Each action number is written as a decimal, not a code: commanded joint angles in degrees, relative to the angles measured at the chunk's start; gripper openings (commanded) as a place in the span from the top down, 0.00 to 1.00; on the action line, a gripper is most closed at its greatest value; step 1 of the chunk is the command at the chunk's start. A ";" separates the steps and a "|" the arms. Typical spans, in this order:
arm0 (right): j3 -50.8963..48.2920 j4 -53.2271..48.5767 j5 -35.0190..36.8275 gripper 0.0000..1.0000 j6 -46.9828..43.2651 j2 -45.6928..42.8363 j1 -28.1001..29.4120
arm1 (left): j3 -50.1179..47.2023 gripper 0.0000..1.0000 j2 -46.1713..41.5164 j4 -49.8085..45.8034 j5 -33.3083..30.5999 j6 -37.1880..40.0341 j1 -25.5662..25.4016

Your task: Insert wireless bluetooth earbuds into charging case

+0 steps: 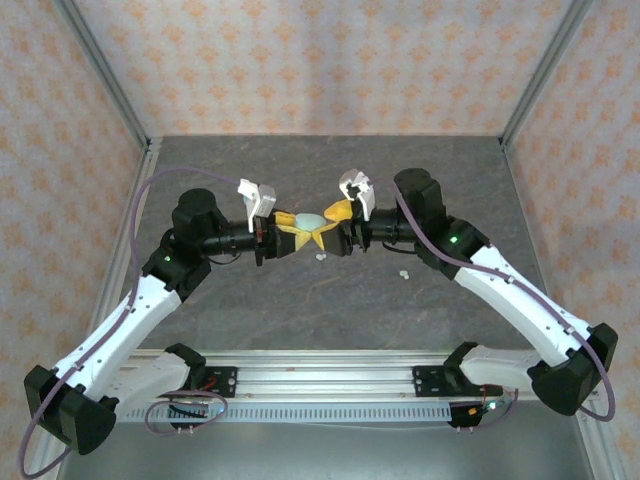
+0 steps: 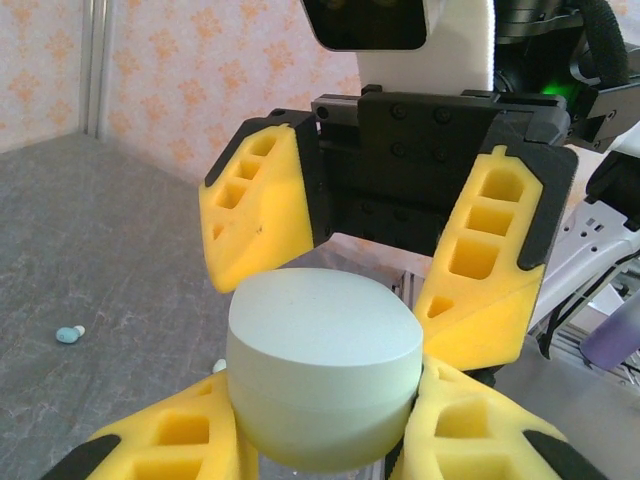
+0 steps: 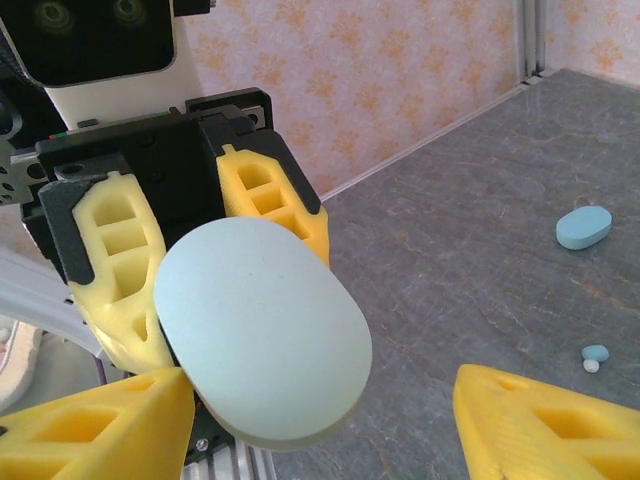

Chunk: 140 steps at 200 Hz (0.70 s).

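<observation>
A closed mint-green oval charging case hangs above the table's middle, and my left gripper is shut on its lower half. The case sits between both grippers. My right gripper faces it, open. Its left finger is next to the case; the right finger stands well clear. A pale blue earbud lies on the table with a whitish one beside it. Two whitish earbuds lie below the grippers. A pale blue earbud lies to the left.
A pale blue oval case lies closed on the grey tabletop, beyond the earbuds. Patterned walls with metal corner posts enclose the back and sides. A rail runs along the near edge between the arm bases.
</observation>
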 commanded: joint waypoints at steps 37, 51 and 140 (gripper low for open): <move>3.59 6.55 -1.06 0.30 4.70 2.47 -2.50 | 1.90 0.97 -1.22 1.22 3.22 0.03 -1.37; 3.59 7.38 -1.25 0.29 5.70 2.83 -2.68 | 2.15 0.97 -1.34 0.92 3.27 -0.06 -1.37; 0.56 18.43 -4.30 0.28 17.53 2.92 -8.09 | 2.13 0.98 -1.31 1.40 3.27 -1.07 -1.62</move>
